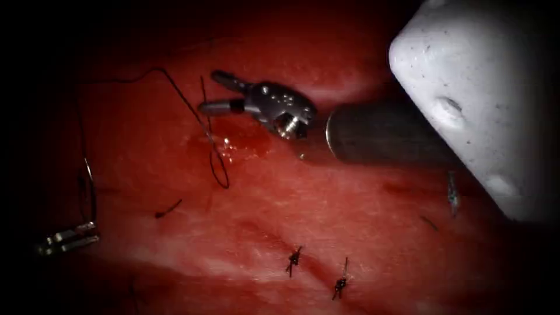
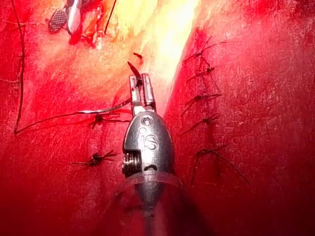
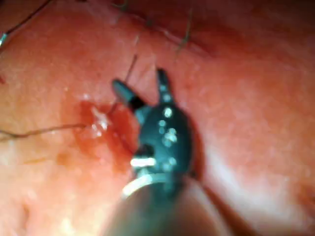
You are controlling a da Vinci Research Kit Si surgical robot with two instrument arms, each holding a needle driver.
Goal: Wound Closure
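In the endoscope view the right tool [image 1: 213,91], a bright metal wrist on a dark round shaft, hangs over the wet, glossy red tissue [image 1: 326,210] with its two slim fingers spread apart and nothing between them. A thin dark thread [image 1: 192,111] runs across the tissue just beside the finger tips and curls into a loop near a small pool of red fluid [image 1: 245,143]. The left tool [image 1: 67,238] lies far to the left, its fingers pressed together on the needle [image 1: 90,186], a fine steel curve rising from the tips, clear of the tissue. Two knotted stitches [image 1: 294,259] sit along the cut.

In the left wrist view the left tool [image 2: 141,91], smooth grey steel, has its narrow fingers closed on the needle [image 2: 134,69], gripped close to one end, the short dark tip sticking out past them. The thread [image 2: 64,116] trails off over the tissue [image 2: 266,147], and knotted stitches [image 2: 202,97] with bristly ends line the pale cut.

In the right wrist view the right tool [image 3: 142,88] has its fingers forked wide and empty, beside the red fluid [image 3: 96,123].
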